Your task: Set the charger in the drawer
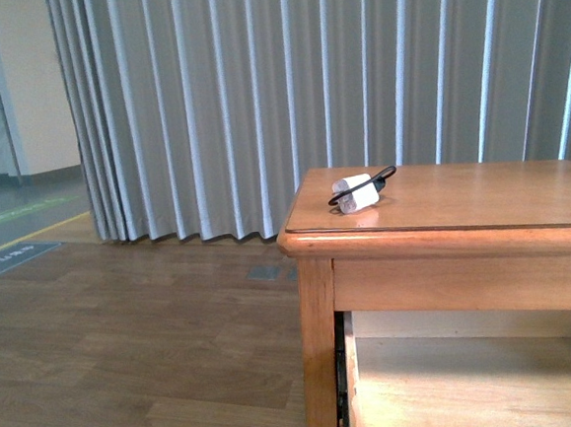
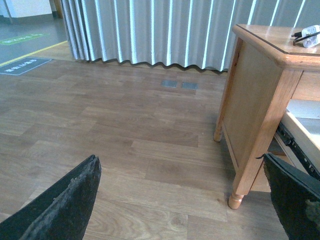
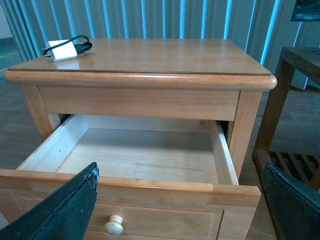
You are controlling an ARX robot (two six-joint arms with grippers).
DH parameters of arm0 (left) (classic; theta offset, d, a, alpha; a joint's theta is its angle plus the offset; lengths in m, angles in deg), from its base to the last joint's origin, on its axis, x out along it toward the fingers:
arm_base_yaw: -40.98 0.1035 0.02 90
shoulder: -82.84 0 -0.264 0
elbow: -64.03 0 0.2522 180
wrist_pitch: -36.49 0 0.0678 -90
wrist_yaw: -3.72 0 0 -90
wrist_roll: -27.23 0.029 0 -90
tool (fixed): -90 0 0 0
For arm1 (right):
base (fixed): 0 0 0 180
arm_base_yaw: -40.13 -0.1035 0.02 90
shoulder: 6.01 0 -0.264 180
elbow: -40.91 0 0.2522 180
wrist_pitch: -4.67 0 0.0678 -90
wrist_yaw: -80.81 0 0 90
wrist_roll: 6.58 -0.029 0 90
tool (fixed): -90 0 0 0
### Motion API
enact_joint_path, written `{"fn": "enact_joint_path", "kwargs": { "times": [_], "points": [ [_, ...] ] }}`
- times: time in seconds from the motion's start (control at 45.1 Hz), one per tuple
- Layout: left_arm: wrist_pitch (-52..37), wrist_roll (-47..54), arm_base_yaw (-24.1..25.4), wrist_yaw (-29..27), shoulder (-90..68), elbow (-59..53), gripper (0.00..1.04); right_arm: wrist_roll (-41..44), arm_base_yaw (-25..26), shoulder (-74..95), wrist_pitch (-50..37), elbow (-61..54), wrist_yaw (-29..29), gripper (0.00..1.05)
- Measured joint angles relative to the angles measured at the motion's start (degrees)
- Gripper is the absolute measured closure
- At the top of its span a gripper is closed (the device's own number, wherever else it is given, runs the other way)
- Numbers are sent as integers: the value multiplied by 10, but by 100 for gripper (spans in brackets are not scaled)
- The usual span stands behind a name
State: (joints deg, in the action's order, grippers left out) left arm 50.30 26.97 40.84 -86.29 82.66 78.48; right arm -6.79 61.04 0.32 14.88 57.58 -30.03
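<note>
The charger (image 1: 355,193) lies on the cabinet top (image 1: 482,198) near its left end, well apart from both arms, so I judge that the reach and grasp come first. I'd close on the flat sides of its small white boxy body, not on the thin black cable (image 1: 382,175) looped round it, which would slip or snag. The top is glossy varnished wood with a rounded edge, so a nudge could make the charger slide. Below it the drawer (image 3: 224,160) stands pulled out, with pale matte boards inside, a framed honey-brown front and a round pale knob (image 3: 114,226). The right gripper (image 3: 180,167) hangs over it with its dark fingers spread and holding nothing. The left gripper (image 2: 180,162) is likewise released, above the plank floor (image 2: 125,130).
</note>
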Motion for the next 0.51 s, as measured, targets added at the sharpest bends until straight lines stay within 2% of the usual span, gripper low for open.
{"fn": "enact_joint_path", "kwargs": {
  "times": [0.155,0.178,0.222,0.266,0.289,0.355,0.51],
  "points": [
    [0,0,0,-3,0,0,6,0,0,0,0,0,0,8],
    [0,-9,-9,-24,-3,0,6,0,0,0,0,0,0,8],
    [-6,-47,-38,-108,-20,0,6,0,0,0,0,0,0,8],
    [-23,-88,-65,-167,-56,2,6,0,0,0,0,0,0,8],
    [-34,-104,-72,-174,-77,3,6,0,0,0,0,0,0,8],
    [-92,-134,-80,-174,-158,16,6,0,0,0,0,0,0,8],
    [-249,-154,-96,-103,-438,123,6,0,0,0,0,0,2,8]
  ]
}}
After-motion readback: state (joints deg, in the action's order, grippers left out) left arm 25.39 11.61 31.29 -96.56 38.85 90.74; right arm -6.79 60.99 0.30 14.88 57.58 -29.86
